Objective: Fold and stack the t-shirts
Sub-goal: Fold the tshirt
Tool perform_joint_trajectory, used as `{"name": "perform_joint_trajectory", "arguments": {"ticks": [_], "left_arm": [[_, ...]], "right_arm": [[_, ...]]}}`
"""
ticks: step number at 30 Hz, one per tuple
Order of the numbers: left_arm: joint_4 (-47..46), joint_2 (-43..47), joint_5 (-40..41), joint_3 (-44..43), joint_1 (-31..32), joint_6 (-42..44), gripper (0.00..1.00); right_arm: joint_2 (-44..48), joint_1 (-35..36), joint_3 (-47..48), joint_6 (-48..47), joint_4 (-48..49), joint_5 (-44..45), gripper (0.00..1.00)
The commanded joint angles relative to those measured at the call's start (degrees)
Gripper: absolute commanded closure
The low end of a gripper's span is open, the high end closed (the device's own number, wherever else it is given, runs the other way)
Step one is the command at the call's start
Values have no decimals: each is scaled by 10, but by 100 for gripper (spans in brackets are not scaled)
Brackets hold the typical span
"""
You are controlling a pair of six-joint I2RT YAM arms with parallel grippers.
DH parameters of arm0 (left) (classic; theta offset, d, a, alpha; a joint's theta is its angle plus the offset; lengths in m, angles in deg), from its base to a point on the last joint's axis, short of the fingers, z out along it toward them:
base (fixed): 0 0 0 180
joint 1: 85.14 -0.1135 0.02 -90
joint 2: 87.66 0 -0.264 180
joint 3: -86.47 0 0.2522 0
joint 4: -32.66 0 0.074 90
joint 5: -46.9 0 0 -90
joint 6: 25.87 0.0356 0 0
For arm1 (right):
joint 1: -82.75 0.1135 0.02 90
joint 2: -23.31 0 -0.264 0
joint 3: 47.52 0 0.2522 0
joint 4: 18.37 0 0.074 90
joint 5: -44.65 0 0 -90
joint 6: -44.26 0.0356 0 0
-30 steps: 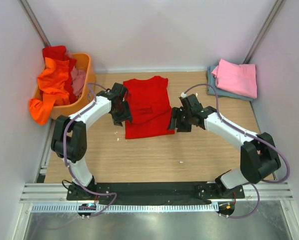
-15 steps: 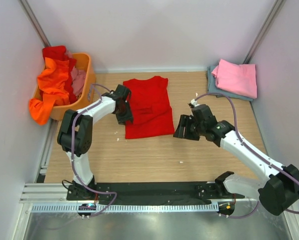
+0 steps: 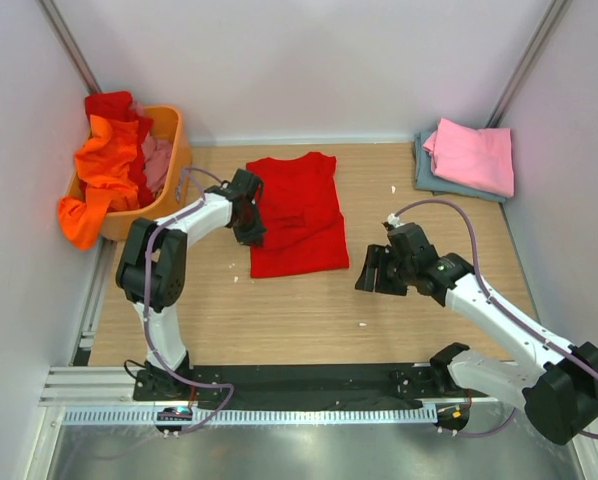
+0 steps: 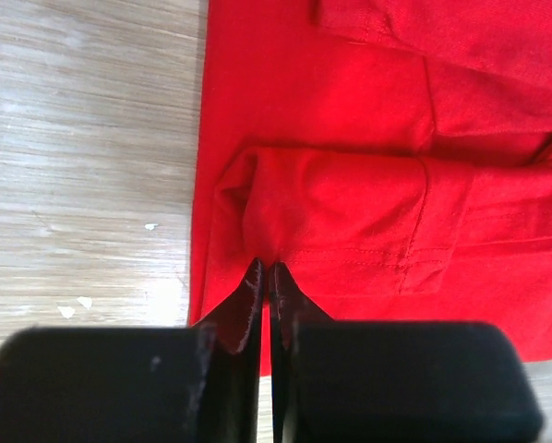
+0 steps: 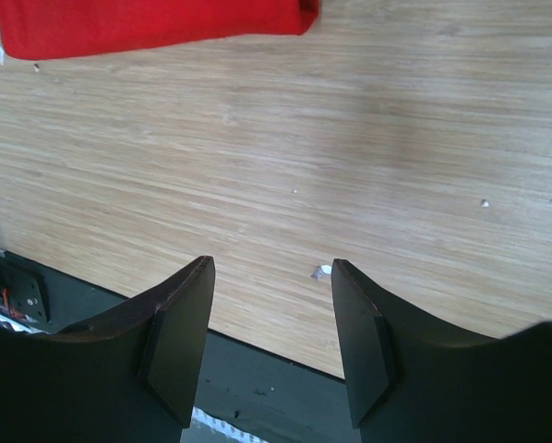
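A bright red t-shirt (image 3: 297, 215) lies flat on the wooden table, sleeves folded inward. My left gripper (image 3: 251, 222) sits at its left edge, shut on the folded sleeve (image 4: 350, 217); in the left wrist view the left gripper's (image 4: 270, 268) tips pinch the puckered cloth. To the right of the shirt my right gripper (image 3: 371, 272) hovers open over bare wood, apart from the cloth. The right wrist view shows the right gripper (image 5: 271, 263) holding nothing, with the red t-shirt's hem (image 5: 156, 23) at the top. A folded pink t-shirt (image 3: 471, 155) rests on a grey-blue one (image 3: 424, 172) at the back right.
An orange plastic basket (image 3: 171, 180) stands at the back left, holding an orange t-shirt (image 3: 104, 170) that spills over its rim, plus red (image 3: 109, 105) and pink (image 3: 156, 160) cloth. Walls close in on both sides. A black base rail (image 3: 299, 380) runs along the near edge.
My left gripper has closed on the red t-shirt's folded left sleeve. The right arm has drawn back from the shirt's right edge, to the right and nearer the front.
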Motion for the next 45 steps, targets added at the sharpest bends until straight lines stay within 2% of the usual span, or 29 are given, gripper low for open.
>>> {"name": "perform_joint_trajectory", "arguments": {"ticks": [1,4,8,12,15,18,20,22,25,27,30,31,34,40,45], "left_arm": [[-17,-4,1,-14,1,2,100],[-14,3,-8,-21,1,1,100],[14,-3,-14,-72,-9,-6,100],[35,-63,-57,-139,-57,-40,97],[40,-133,-133,-213,-93,-72,84],[58,-179,-166,-281,-116,-96,62],[70,-199,-173,-306,-122,-105,58],[71,-181,-164,-303,-124,-98,50],[75,-141,-120,-266,-122,-79,47],[86,-88,-64,-243,-115,-50,47],[81,-7,-22,-173,-105,-18,44],[68,13,-28,-120,-104,-13,42],[8,93,-59,-5,-101,-5,36],[-81,191,-94,162,-91,-8,34],[-124,216,-94,229,-79,-9,34]], "right_arm": [[21,2,-10,-2,-6,10,41],[29,2,-20,-2,-5,11,41],[30,2,-24,-2,-5,11,41],[28,2,-21,-2,0,10,41],[20,2,-17,-2,3,10,41],[20,2,-17,-2,2,9,41],[23,2,-17,-4,1,10,41],[26,2,-17,-5,-2,13,41],[25,2,-18,-2,11,15,40],[11,2,-13,-2,24,12,40],[-12,1,2,5,47,33,37],[-17,-1,-2,9,86,28,28],[-71,-11,-18,23,168,-25,18],[-184,-20,-24,44,283,-73,18],[-243,-54,-34,42,348,-91,24]]}}
